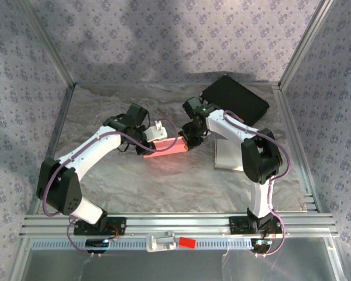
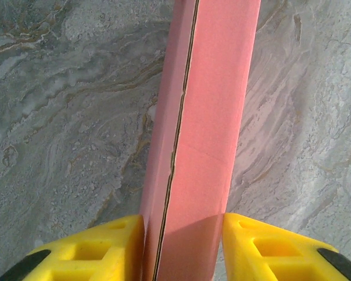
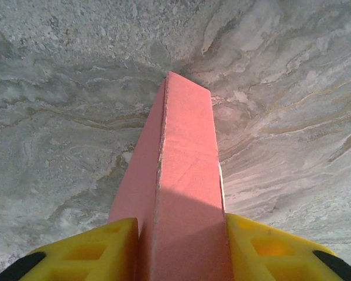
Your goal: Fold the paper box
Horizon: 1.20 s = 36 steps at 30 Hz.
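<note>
Pink card: the paper box (image 1: pixel 167 147) stands narrow and edge-up at the middle of the table (image 1: pixel 164 193), one end clenched in the left claw (image 2: pixel 184 231), the other in the right claw (image 3: pixel 181 234). Too hard a squeeze could crush the open seam, and uneven pulling or twisting between the arms may tear the thin card or let it slip free.

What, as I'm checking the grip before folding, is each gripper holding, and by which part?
Both hold the pink box: the left gripper clamps its left end, the right gripper its right end, each across the box's width.
</note>
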### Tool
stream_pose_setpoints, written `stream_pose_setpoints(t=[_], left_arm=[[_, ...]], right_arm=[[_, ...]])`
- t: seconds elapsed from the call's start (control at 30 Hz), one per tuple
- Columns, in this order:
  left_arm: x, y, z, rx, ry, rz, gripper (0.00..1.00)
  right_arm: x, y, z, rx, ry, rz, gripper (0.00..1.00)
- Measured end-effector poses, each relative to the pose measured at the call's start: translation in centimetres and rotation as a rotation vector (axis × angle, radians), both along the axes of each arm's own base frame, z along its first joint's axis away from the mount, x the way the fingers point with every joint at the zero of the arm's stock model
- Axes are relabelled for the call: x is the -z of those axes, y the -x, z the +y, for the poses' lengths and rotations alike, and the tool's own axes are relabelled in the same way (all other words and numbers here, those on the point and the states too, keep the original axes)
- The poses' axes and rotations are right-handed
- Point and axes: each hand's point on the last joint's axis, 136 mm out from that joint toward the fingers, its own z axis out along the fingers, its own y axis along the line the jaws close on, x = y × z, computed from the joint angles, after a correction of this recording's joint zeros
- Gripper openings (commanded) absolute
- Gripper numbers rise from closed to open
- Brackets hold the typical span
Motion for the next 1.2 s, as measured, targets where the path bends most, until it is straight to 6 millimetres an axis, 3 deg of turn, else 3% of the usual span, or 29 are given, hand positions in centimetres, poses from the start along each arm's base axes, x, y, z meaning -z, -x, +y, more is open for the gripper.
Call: stream_pose_setpoints(t=[0.33, 0.47, 0.77, 0.97, 1.2], left_arm=[[-0.4, -0.9, 0.5, -0.055, 0.024, 0.034, 0.37], [-0.3, -0.8, 0.5, -0.056, 0.025, 0.042, 0.37], [-0.3, -0.7, 0.5, -0.056, 0.024, 0.043, 0.36], [-0.2, -0.9, 0.5, -0.059, 0.018, 0.052, 0.36], [-0.2, -1.0, 0.4, -0.058, 0.017, 0.056, 0.36]], right_arm=[[-0.1, -0.7, -0.1, -0.012, 0.017, -0.048, 0.72], [-1.2, -1.1, -0.5, -0.008, 0.004, -0.074, 0.78], [-6.1, -3.3, -0.7, 0.029, -0.083, -0.088, 0.79], [-5.4, -3.3, 0.0, -0.018, -0.071, 0.033, 0.70], [-4.8, -2.4, -1.7, -0.091, -0.001, 0.041, 0.74]])
